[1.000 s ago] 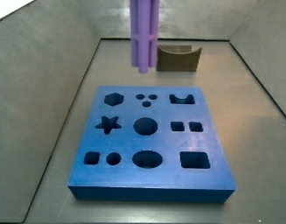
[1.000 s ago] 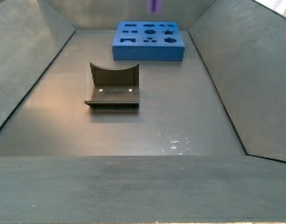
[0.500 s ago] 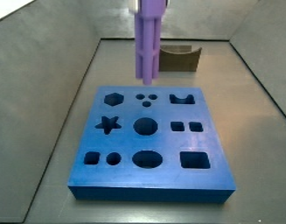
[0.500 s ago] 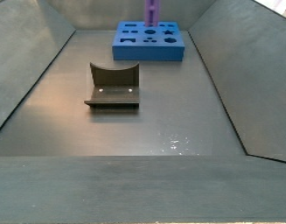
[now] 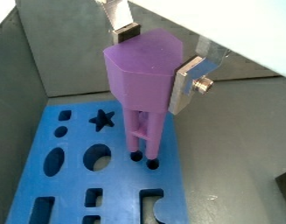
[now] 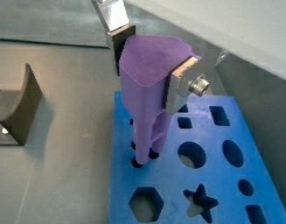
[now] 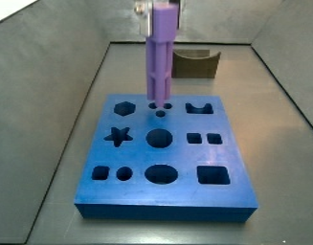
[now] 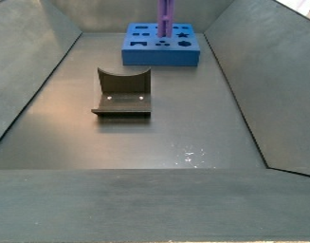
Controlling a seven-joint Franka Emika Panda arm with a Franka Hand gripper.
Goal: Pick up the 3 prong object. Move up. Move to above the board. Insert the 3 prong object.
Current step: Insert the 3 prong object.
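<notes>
The 3 prong object (image 7: 160,53) is a tall purple piece hanging upright over the far part of the blue board (image 7: 185,167). My gripper (image 5: 156,54) is shut on its wide cap (image 6: 151,66), one silver finger (image 5: 190,74) on each side. In both wrist views the long prongs (image 5: 143,136) reach down towards the three small round holes (image 7: 160,107), with the tips just above the holes' mouths. In a side view the gripper (image 7: 160,8) shows only at the frame's upper edge. Another side view shows the purple piece (image 8: 166,14) standing above the board (image 8: 161,52) far away.
The fixture (image 8: 121,93) stands on the grey floor, apart from the board, and shows behind the board in a side view (image 7: 194,63). Sloping grey walls (image 8: 30,85) enclose the floor. The board carries star, hexagon, round and square cutouts (image 7: 160,139).
The gripper has come straight down with the 3 prong object. Its prong tips were well above the board a second ago and are now just above the three small holes.
</notes>
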